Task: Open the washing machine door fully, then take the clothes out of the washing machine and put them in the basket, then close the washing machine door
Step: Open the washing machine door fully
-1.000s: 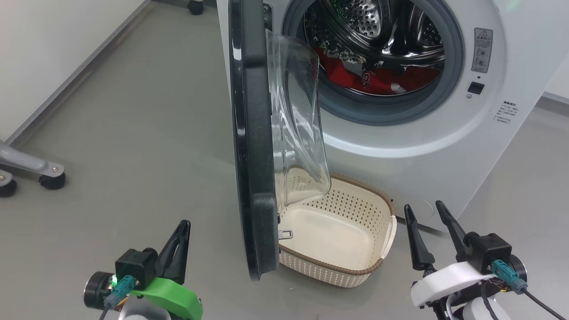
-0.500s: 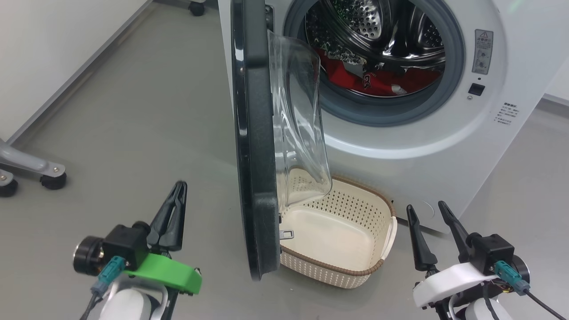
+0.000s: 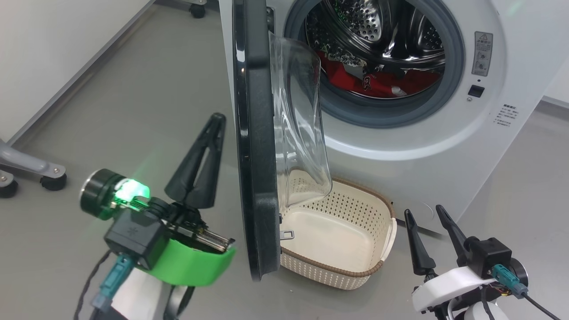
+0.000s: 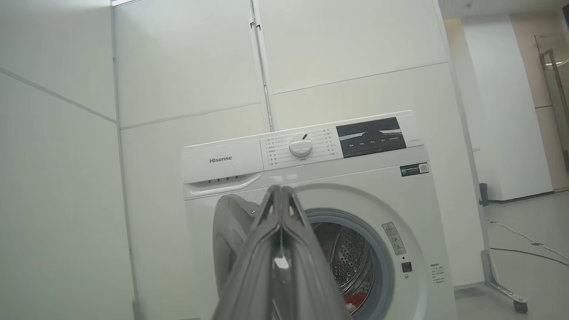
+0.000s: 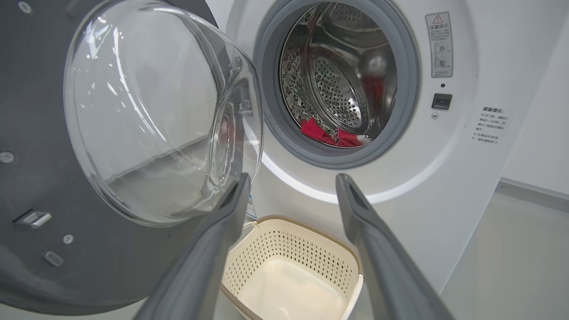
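Observation:
The washing machine [image 3: 444, 146] [image 4: 391, 178] [image 5: 449, 186] stands ahead with its door [image 3: 253, 146] [image 5: 40, 186] swung out about halfway, edge-on to my head. Its clear glass bowl [image 3: 300, 133] [image 5: 146, 115] bulges toward the opening. Red clothes [image 3: 382, 82] [image 5: 331, 135] lie in the steel drum [image 3: 382, 31] [image 5: 338, 66]. The cream basket [image 3: 342, 262] [image 5: 289, 289] sits empty on the floor below the opening. My left gripper [image 3: 217, 119] [image 4: 281, 190] is shut with nothing in it, raised just left of the door's outer face. My right gripper [image 3: 423, 212] [image 5: 291, 189] is open, low and right of the basket.
Grey floor [image 3: 133, 111] spreads to the left of the door, bounded by a white wall [image 3: 53, 44]. A grey wheeled stand leg [image 3: 31, 169] with castors sits at the far left. Another castor [image 3: 198, 9] shows behind the machine's left corner.
My left gripper has risen and moved right, from low on the floor side up beside the door's outer face. The right gripper and the door have stayed put.

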### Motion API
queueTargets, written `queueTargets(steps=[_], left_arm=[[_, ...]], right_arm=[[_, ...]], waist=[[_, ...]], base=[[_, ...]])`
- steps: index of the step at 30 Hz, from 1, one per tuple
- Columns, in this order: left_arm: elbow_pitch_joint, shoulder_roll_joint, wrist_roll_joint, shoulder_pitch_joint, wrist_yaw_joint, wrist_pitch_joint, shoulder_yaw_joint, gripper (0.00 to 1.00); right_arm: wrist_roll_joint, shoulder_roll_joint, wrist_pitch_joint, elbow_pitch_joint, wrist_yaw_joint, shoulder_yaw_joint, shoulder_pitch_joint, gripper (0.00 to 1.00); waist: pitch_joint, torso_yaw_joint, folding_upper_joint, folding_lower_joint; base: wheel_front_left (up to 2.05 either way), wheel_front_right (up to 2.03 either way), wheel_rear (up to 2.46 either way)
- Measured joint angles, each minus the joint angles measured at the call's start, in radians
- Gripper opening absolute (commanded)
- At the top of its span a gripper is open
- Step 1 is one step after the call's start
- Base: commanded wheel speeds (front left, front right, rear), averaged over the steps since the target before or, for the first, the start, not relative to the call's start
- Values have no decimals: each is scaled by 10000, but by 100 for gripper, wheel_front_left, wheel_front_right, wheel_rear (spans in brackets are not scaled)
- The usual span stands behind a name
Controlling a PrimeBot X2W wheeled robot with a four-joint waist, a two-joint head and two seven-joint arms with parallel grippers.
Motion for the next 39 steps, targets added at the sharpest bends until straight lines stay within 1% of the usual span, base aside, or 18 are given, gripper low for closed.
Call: queueTargets(steps=[3, 4, 7, 10, 13, 18, 24, 30, 36, 39], left_arm=[[-401, -123, 12, 1, -288, -2, -608, 0], [-562, -176, 12, 6, -420, -2, -1058, 0], [-593, -190, 10, 67, -562, 107, -1724, 0], [-445, -192, -163, 421, -662, 602, -2424, 0], [-142, -184, -445, 876, -746, 1160, -3028, 0], [410, -157, -965, 1391, -748, 2021, -3605, 0], [947, -88, -1248, 1650, -750, 2606, -3611, 0], [1183, -31, -1409, 1715, -713, 2746, -3072, 0], [1331, 36, -1407, 1711, -412, 2746, -2629, 0], [1373, 50, -1407, 1706, -364, 2748, -2539, 0]], right_arm=[[-81, 10, 0, 4, 65, 4, 17, 100], [-81, 17, 0, 17, 67, 6, 17, 100], [-86, 27, 0, 25, 69, 25, 18, 100], [-151, 35, 0, 40, 150, 54, 19, 100], [-157, 38, 0, 52, 155, 75, 20, 100], [-157, 40, 0, 77, 173, 71, 20, 100], [-159, 42, 0, 79, 232, 69, 19, 100], [-167, 42, 0, 77, 240, 58, 19, 100], [-165, 42, 0, 77, 242, 38, 16, 100], [-165, 42, 0, 77, 244, 36, 14, 100]], waist=[[-7, -20, 0, 0], [-7, -40, 0, 0], [-2, -80, 0, 0], [10, -131, 0, 0], [30, -187, 0, 0], [65, -281, 0, 0], [122, -365, 0, 0], [214, -417, 0, 0], [327, -422, 0, 0], [363, -419, 0, 0]], base=[[0, 0, 0], [0, 0, 0], [0, 0, 0], [0, 0, 0], [0, 0, 0], [0, 0, 0], [0, 0, 0], [0, 0, 0], [0, 0, 0], [0, 0, 0]])
